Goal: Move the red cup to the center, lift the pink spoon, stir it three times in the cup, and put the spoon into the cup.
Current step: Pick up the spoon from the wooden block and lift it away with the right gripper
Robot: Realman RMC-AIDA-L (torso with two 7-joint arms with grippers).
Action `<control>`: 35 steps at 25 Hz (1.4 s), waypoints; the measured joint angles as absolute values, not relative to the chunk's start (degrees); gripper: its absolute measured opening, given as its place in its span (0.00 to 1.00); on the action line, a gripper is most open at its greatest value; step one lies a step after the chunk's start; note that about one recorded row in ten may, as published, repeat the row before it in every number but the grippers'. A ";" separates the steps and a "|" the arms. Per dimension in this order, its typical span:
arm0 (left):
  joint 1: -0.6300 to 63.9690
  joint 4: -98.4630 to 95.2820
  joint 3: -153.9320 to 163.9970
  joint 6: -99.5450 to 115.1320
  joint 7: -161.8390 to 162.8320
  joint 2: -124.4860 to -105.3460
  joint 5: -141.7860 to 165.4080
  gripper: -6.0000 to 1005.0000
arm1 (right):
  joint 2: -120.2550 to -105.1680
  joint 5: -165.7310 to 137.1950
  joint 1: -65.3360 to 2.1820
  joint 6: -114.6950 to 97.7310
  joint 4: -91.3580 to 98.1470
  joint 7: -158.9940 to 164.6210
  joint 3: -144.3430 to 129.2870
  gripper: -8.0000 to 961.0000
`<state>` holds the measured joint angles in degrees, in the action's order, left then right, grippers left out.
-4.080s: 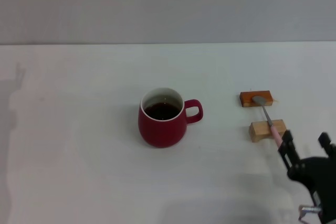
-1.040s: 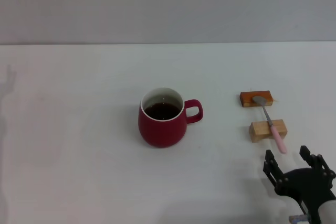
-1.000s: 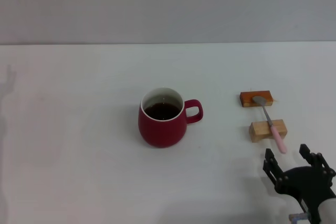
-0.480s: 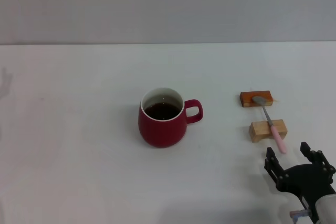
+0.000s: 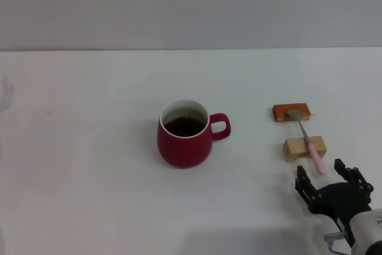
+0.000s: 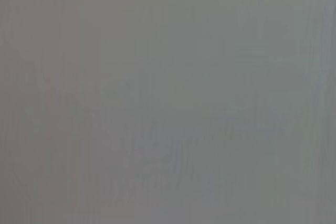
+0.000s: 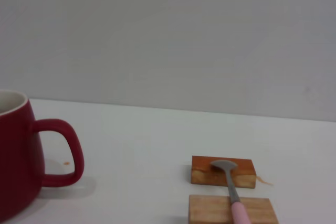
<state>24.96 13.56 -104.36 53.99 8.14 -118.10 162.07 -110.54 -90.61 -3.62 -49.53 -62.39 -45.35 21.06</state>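
The red cup (image 5: 185, 134) stands near the middle of the white table with dark liquid inside and its handle pointing right; its side and handle fill the edge of the right wrist view (image 7: 21, 161). The pink spoon (image 5: 307, 140) lies across two small wooden blocks to the cup's right, metal bowl on the far block, pink handle over the near one (image 7: 232, 195). My right gripper (image 5: 327, 174) is open just in front of the spoon's handle end, near the table's front right, holding nothing. The left gripper is out of view.
An orange-brown block (image 5: 291, 112) and a pale wooden block (image 5: 305, 148) carry the spoon. The white table (image 5: 95, 177) runs back to a grey wall. The left wrist view shows only a plain grey surface.
Four seconds ago my right gripper sat higher, beside the spoon's handle; it dropped back toward the front edge and, in the last half second, shifted slightly left and forward. Cup and spoon have not moved.
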 joint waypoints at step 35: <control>24.96 13.45 -104.59 54.12 9.05 -118.21 162.07 0.84 | -110.46 -91.06 -7.38 -45.71 -59.93 -43.24 23.29 0.77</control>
